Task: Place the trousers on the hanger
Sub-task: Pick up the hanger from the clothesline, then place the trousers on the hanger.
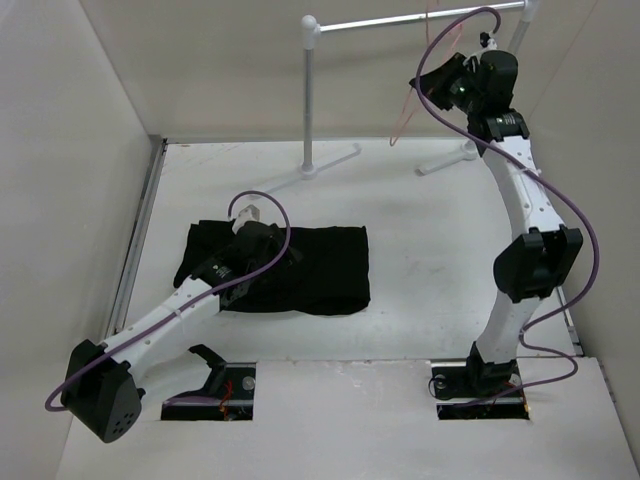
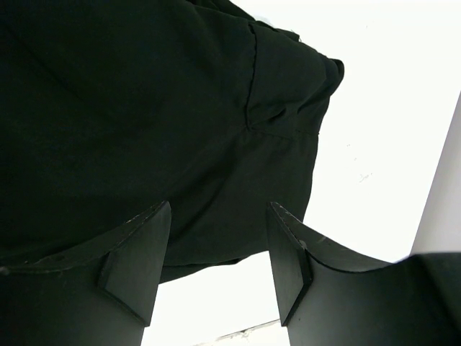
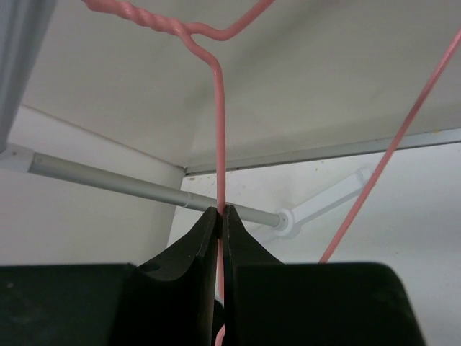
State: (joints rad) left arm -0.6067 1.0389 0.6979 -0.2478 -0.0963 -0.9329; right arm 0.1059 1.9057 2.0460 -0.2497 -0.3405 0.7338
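Note:
The black trousers (image 1: 320,268) lie folded flat on the white table, left of the middle, and fill the upper left of the left wrist view (image 2: 144,108). My left gripper (image 1: 262,240) hovers low over their left part; its jaws stand open over the fabric's edge (image 2: 220,249) with nothing between them. The thin pink hanger (image 1: 410,100) hangs at the rail, back right. High up there, my right gripper (image 1: 440,85) is shut on one wire side of the hanger (image 3: 220,130), just below its twisted neck, the wire pinched between the fingertips (image 3: 222,213).
A white-and-grey garment rail (image 1: 400,22) spans the back, on two posts (image 1: 310,100) with splayed feet (image 1: 330,165). White walls close in at left, back and right. A purple cable (image 1: 580,290) loops beside the right arm.

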